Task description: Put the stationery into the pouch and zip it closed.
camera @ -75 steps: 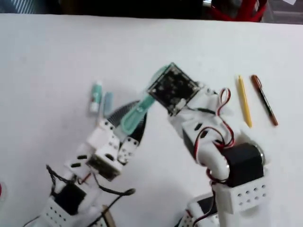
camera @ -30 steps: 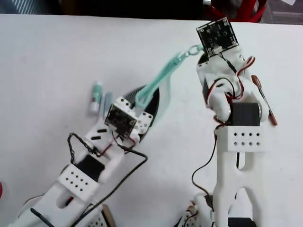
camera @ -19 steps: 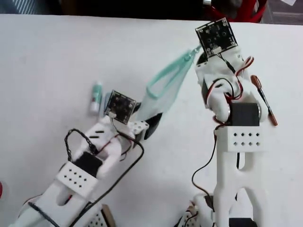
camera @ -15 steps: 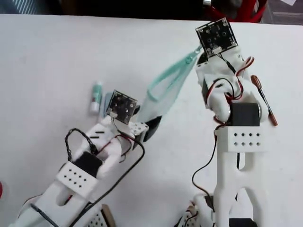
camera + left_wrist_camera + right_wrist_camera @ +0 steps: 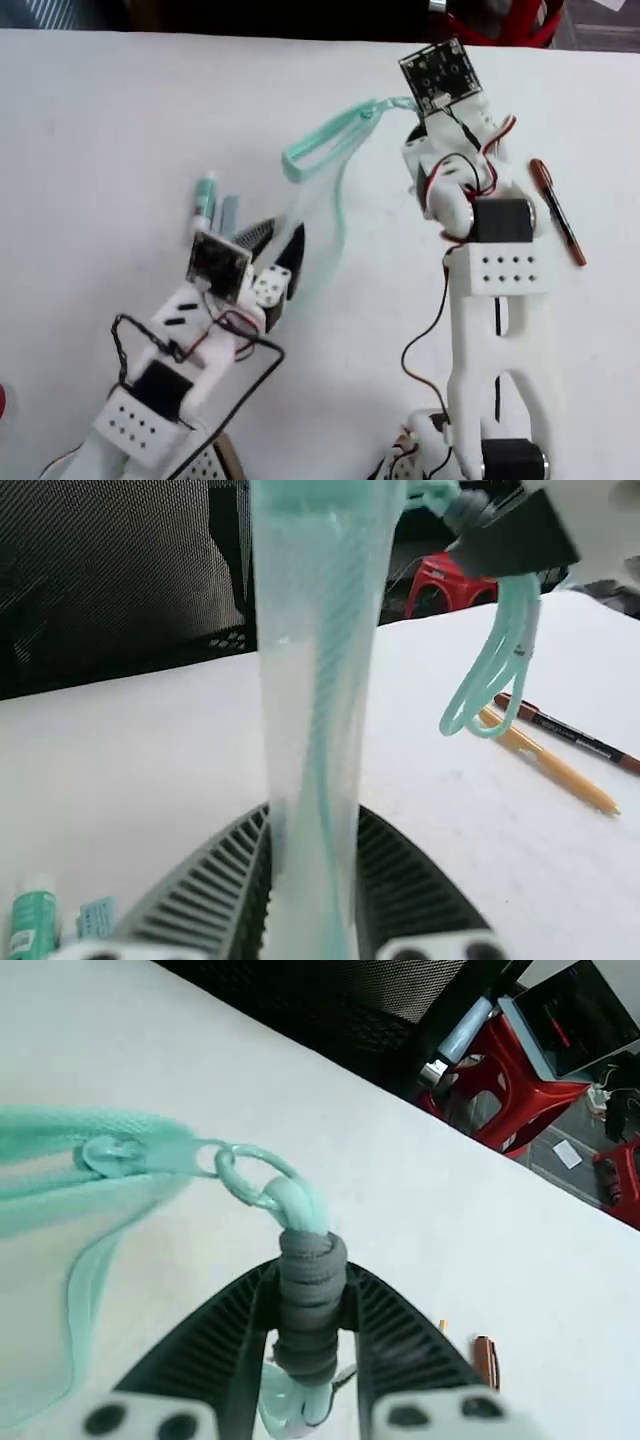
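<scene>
- While the left end effector (image 5: 315, 820) is clamped on one end of the translucent mint pouch (image 5: 315, 660), the right end effector (image 5: 308, 1272) is closed tight on the grey-wrapped pull cord (image 5: 310, 1310) at the other end.
- That cord runs through a small ring to the zipper slider (image 5: 108, 1154), which sits right at the pouch's end!
- From the high view, the pouch hangs stretched between the two arms, lifted off the white bench (image 5: 100, 110), its mint rim gaping in a long loop near the right arm.
- A spare loop of mint cord (image 5: 495, 670) dangles below the right arm's fingers.
- Now the stationery: all of it lies on the bench, outside the pouch.
- A teal-and-white tube (image 5: 204, 200) and a small blue eraser (image 5: 229, 212) lie side by side, just beside the left arm's wrist camera.
- Across the bench, a brown pen (image 5: 557, 212) rests close along the right arm's far side.
- A yellow pen (image 5: 550, 765) lies just beside it, the two clearly apart even at their nearer ends; from above, the right arm's body covers it.
- Both pens lie well apart from the tube and eraser, with the stretched pouch and the right arm between the two groups.
- Beyond the bench edge stand a black mesh chair (image 5: 100, 570) and a red stool (image 5: 510, 1090).
</scene>
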Controlling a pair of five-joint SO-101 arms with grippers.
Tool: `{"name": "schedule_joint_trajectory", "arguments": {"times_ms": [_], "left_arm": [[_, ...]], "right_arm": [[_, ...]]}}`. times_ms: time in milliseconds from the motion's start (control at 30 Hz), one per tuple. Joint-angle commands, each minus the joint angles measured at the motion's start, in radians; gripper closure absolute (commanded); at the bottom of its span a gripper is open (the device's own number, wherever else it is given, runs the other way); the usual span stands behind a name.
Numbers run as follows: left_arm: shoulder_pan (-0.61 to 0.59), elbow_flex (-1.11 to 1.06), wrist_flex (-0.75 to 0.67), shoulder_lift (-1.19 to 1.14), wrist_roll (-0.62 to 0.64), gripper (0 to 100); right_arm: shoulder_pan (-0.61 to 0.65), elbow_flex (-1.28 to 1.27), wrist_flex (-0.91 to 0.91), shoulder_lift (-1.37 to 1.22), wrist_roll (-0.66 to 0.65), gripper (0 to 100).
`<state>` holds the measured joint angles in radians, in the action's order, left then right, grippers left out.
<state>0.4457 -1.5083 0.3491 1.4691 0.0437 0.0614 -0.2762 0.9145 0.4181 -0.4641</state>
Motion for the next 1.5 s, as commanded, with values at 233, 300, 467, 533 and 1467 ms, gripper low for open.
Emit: {"name": "schedule_joint_trajectory", "arguments": {"times_ms": [233, 300, 467, 533, 1467], "left_arm": [[0.094, -0.167, -0.126, 0.180, -0.112, 98], [0.094, -0.169, -0.130, 0.180, -0.117, 98], [0.082, -0.184, -0.241, 0.179, -0.118, 95], [0.085, -0.181, -0.239, 0.179, -0.118, 89], [0.059, 0.158, 0.041, -0.206, -0.083, 85]], "right_arm": [[0.013, 0.014, 0.067, 0.013, 0.069, 98.1], [0.027, 0.014, 0.091, 0.058, 0.069, 98.1], [0.081, 0.008, 0.114, 0.179, 0.072, 98.1], [0.093, 0.006, 0.114, 0.193, 0.074, 98.1], [0.091, 0.008, 0.163, 0.199, 0.075, 98.1]]}}
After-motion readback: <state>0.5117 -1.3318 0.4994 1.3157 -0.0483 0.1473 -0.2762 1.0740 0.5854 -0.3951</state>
